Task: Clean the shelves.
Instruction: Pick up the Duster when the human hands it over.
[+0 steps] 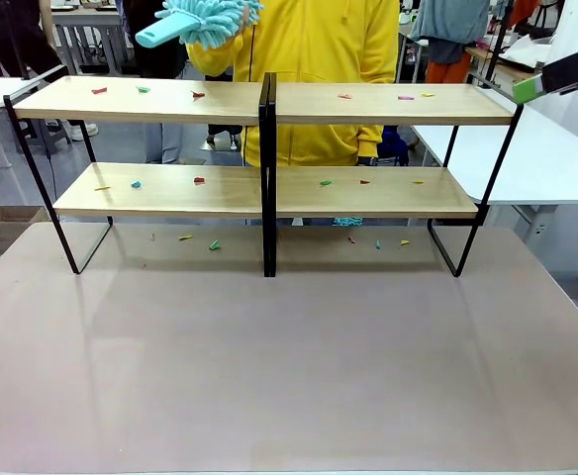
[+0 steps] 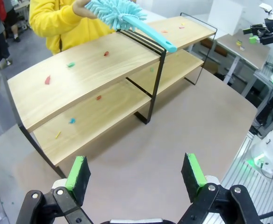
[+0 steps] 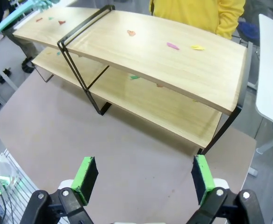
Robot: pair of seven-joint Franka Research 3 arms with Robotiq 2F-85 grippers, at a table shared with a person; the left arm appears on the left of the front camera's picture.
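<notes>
Indoors, mauve tabletop [image 1: 289, 376], littered shelves [image 1: 160, 99], left tool [image 2: 135, 170] and right tool [image 3: 144, 170] both spread.

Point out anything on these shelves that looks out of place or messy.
Small coloured scraps lie scattered across both tiers of the shelves and on the table underneath, like litter. The shelves themselves stand straight and look undamaged. The person's turquoise duster is held up over the top board.
</notes>
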